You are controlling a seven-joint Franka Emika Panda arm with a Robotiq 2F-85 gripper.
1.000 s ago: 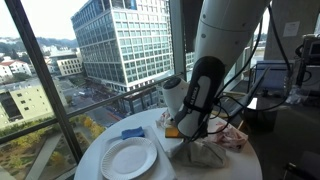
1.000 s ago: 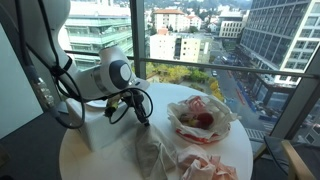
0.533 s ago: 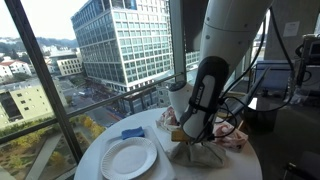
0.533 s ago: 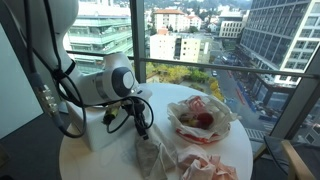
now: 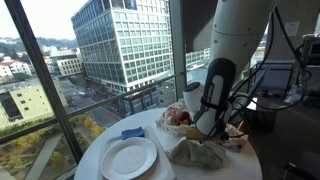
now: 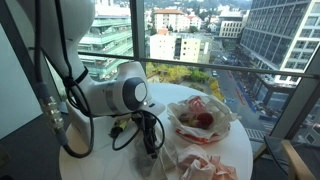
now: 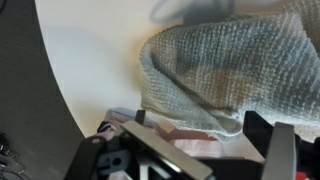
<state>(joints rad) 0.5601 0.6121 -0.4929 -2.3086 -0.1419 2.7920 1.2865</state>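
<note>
Directly under the gripper (image 6: 150, 143) lies the cloth (image 7: 225, 70), crumpled on the desk (image 7: 90, 60). The jaws stand apart and hold nothing, their tips just above or brushing the weave; I cannot tell which. A loose fold could catch on a finger if the arm rises, dragging the cloth along. Just beyond the gripper sits the pink paper bundle (image 6: 200, 120); a sideways swing could knock it. Well off to the side, the plate (image 5: 128, 157) looks out of harm's way.

text: none legible | labels: none | signs: none
</note>
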